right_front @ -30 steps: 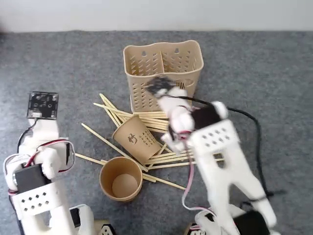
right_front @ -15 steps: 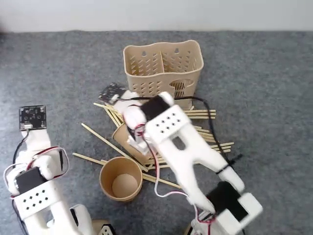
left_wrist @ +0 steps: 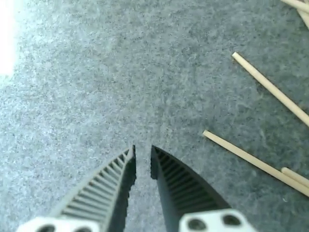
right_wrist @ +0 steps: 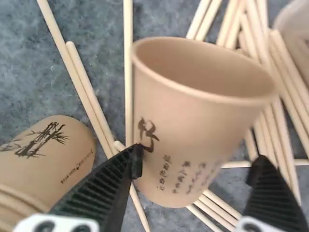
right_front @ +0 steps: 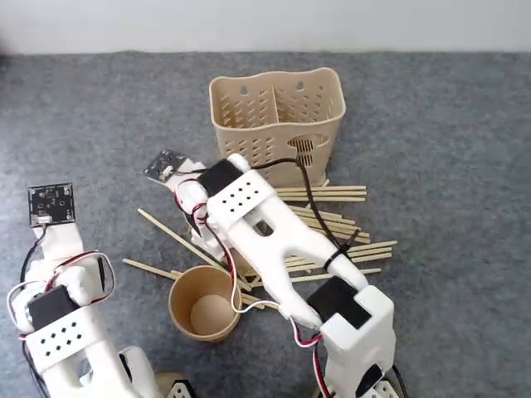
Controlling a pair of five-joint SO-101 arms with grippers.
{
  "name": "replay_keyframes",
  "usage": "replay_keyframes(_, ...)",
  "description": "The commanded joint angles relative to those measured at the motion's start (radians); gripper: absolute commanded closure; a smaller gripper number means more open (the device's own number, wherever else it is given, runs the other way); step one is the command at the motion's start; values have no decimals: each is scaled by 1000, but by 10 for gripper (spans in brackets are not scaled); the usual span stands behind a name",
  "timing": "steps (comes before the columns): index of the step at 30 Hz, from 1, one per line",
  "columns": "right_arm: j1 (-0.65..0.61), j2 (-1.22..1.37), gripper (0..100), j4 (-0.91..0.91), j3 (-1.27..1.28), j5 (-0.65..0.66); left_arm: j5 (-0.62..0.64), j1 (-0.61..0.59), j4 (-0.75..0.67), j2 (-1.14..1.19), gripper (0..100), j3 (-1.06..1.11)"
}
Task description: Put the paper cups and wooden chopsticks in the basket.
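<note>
A brown paper cup (right_wrist: 193, 121) with dark print lies among the wooden chopsticks (right_wrist: 128, 72), and my right gripper (right_wrist: 199, 162) is open with one finger on each side of it. In the high view the right arm (right_front: 249, 207) covers that cup. A second paper cup (right_front: 205, 303) stands upright just in front, with its printed side (right_wrist: 43, 159) beside the right gripper. The beige two-compartment basket (right_front: 278, 120) stands at the back, with chopsticks (right_front: 332, 195) scattered before it. My left gripper (left_wrist: 143, 154) is shut over bare carpet, with chopsticks (left_wrist: 270, 89) lying off to one side.
The left arm (right_front: 62, 290) sits at the front left corner. Grey carpet (right_front: 448, 166) stretches right of the basket and at the far left. A pale wall runs along the back edge.
The right arm has swung left from the basket's front, so its open gripper is now around the lying cup. The left arm drew back a little.
</note>
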Motion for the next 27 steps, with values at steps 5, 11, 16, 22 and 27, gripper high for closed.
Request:
replay_keyframes(5, -8, 70, 614, -50, -52, -11, 6, -5, -21, -25, 941, -5)
replay_keyframes(11, -7, 136, 615, -74, -52, -2, 6, -5, -23, -25, 941, -5)
replay_keyframes(16, -5, 101, 616, -42, -52, 2, 6, -2, -23, -25, 941, -5)
replay_keyframes(22, -4, 4, 616, 35, -52, 46, 6, -2, -23, -25, 941, -5)
replay_keyframes(27, 15, -104, 616, 71, -52, 48, 6, -2, -23, -25, 941, -4)
